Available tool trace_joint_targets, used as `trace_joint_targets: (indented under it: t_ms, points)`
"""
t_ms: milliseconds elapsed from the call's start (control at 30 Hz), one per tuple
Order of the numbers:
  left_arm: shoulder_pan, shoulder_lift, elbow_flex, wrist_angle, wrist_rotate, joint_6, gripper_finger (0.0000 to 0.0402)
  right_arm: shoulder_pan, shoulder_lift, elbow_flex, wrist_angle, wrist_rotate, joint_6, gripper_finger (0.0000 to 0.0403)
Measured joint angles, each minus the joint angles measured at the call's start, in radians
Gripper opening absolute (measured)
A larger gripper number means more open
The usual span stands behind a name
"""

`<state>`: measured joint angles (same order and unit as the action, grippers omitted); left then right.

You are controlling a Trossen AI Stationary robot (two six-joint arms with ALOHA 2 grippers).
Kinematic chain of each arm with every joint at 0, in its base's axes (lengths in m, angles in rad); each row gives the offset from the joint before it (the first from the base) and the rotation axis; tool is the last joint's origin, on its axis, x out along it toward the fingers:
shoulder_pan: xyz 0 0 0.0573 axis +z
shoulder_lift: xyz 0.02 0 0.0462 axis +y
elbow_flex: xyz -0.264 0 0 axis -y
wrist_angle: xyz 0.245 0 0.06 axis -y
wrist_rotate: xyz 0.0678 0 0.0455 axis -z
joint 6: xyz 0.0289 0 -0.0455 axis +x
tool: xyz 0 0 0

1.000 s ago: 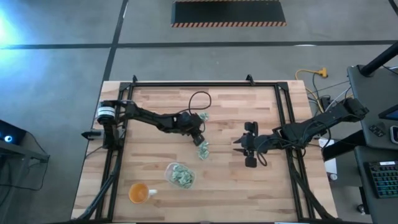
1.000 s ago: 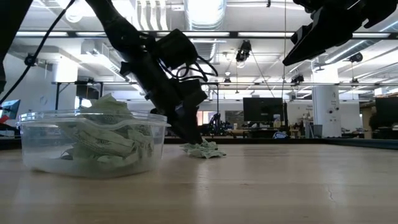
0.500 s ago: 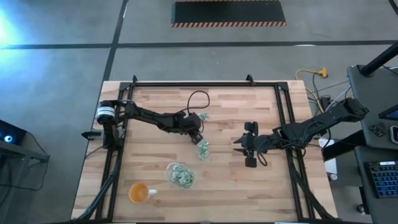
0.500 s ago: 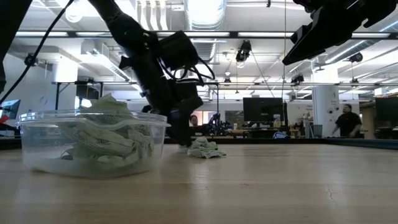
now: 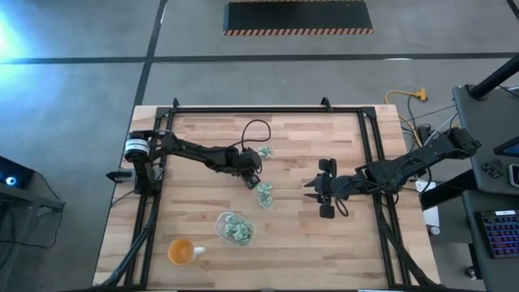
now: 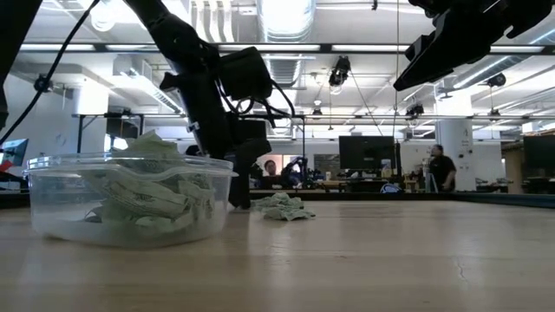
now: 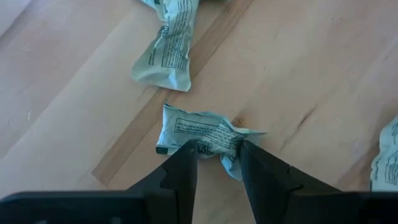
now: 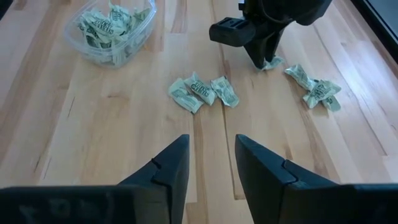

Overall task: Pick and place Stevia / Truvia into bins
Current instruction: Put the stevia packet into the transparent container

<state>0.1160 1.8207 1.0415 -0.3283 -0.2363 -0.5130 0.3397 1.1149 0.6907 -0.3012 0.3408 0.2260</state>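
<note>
Your left gripper [image 7: 214, 155] is down at the table [image 5: 308, 235], on the far side of the clear bin [image 5: 234, 228], fingers parted over one crumpled Stevia packet [image 7: 202, 132], not yet gripping it. That packet still lies on the wood. A second packet [image 7: 166, 51] lies flat just past it, apart from it. A small cluster of three packets [image 8: 203, 91] sits between the left gripper and the bin, and two or three more packets [image 8: 314, 89] lie farther from the bin, beyond the left gripper. The bin is already well filled with packets, heaped above its rim in the low view. Your right gripper [image 8: 211, 163] hangs above the table, well off to the bin's right and behind it, fingers parted, holding nothing. An orange cup [image 5: 180, 252] stands just left of the bin.
</note>
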Motion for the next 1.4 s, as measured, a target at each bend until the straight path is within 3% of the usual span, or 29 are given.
trace_joint_targets:
  t_ms: [200, 467, 833, 1067, 1400]
  points:
    - [-0.002, -0.008, -0.001, -0.015, 0.003, 0.031, 0.0093, 0.000, 0.000, -0.002, 0.001, 0.000, 0.000, 0.0117]
    - [-0.009, -0.018, -0.001, -0.026, 0.003, 0.064, 0.0006, 0.000, 0.000, -0.005, 0.001, 0.000, 0.000, 0.0116]
    - [-0.053, -0.106, -0.002, -0.105, 0.000, 0.103, 0.0001, 0.001, 0.000, -0.006, 0.002, 0.001, -0.001, 0.0112]
    - [-0.183, -0.247, -0.022, -0.199, 0.018, 0.112, 0.0000, 0.001, 0.000, -0.009, 0.000, 0.002, -0.001, 0.0107]
    - [-0.475, -0.362, -0.103, -0.209, 0.052, 0.141, 0.0000, 0.000, 0.000, -0.014, 0.001, 0.002, -0.001, 0.0103]
